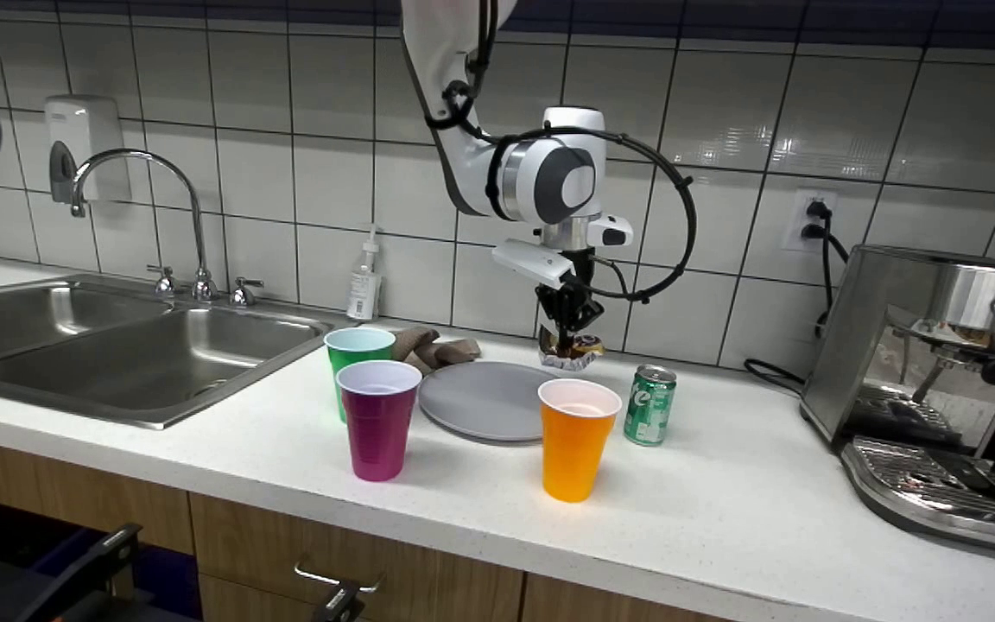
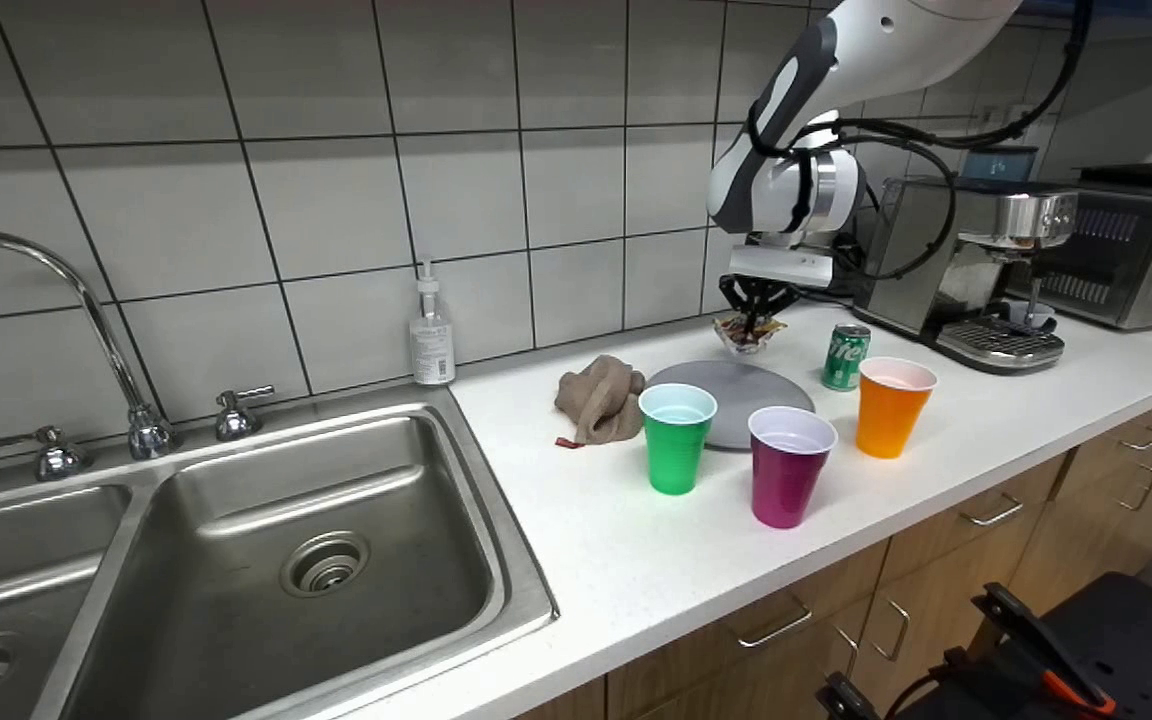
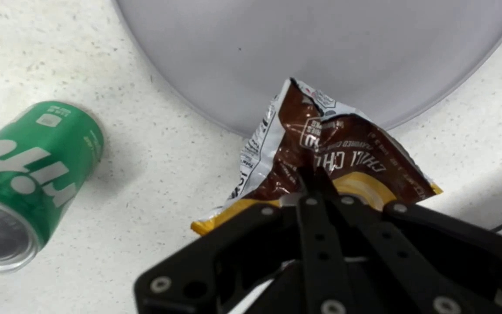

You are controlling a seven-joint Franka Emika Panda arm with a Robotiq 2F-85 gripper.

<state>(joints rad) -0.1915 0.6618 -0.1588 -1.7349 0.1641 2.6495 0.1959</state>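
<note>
Well to the left of the gray plate [image 1: 472, 402], a double-basin steel sink [image 1: 139, 363] is set into the white countertop [image 1: 739, 501], with a chrome faucet [image 1: 197, 229] at its rear edge. A clear pump bottle [image 1: 364, 285] stands behind and left of the plate, near the tiled wall [image 1: 415, 276]. Just left of the plate are a crumpled brown cloth [image 2: 604, 400], lying toward the rear, and an upright green cup [image 2: 676, 440], toward the front. A magenta cup [image 1: 379, 432] stands upright at the plate's front left, nearer the counter edge. The plate lies flat.

At the plate's rear edge, the gripper [image 3: 315, 172] is directed downward. Its jaws are fully drawn together, the tips pinching a brown and yellow snack bag [image 3: 347, 148]. The bag is creased at the grip and overlaps the plate's rim in the wrist view; whether its underside meets the countertop cannot be determined.

An orange cup [image 1: 578, 441] stands upright at the plate's front right. A green can [image 1: 650, 410] with white lettering stands upright near the plate's right side, apart from it. On the wall behind and to the right of the plate, an outlet [image 1: 798, 207] holds two black plugs [image 1: 819, 210]. A steel coffee machine [image 1: 929, 354] stands well to the right of the plate. Farthest right of it, an exterior view shows a metal-cased appliance [image 2: 1126, 270].
</note>
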